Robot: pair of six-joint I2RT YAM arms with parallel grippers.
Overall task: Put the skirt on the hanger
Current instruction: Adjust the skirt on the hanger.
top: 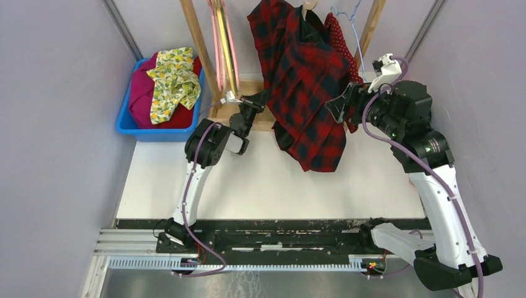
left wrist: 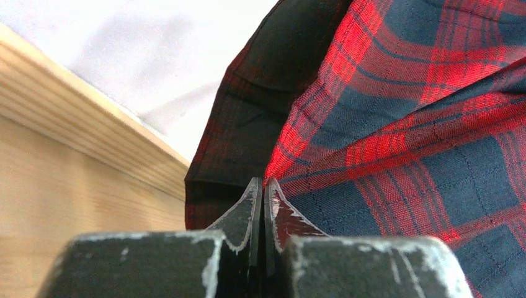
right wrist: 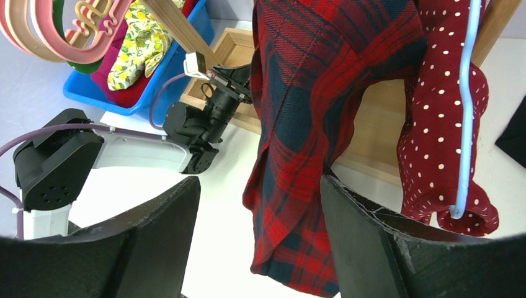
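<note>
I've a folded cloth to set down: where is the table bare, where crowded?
Bare: the white tabletop between the left arm and the right arm, from the hem of the plaid garment forward to the black rail. Crowded: the back, with the wooden rack, pink hangers, skirt and blue bin.

The skirt (right wrist: 443,124) was soft, matt cloth, hung on a smooth, plastic-looking hanger (right wrist: 465,105) with a slight sheen. The plaid garment (left wrist: 403,143) showed a fine woven texture, also matt. The rack (left wrist: 62,186) was bare wood with visible grain. The bin (top: 155,134) looked like glossy plastic, the bench (top: 248,186) matt white. The left gripper (left wrist: 263,186) was matt black, its edges scuffed pale.
</note>
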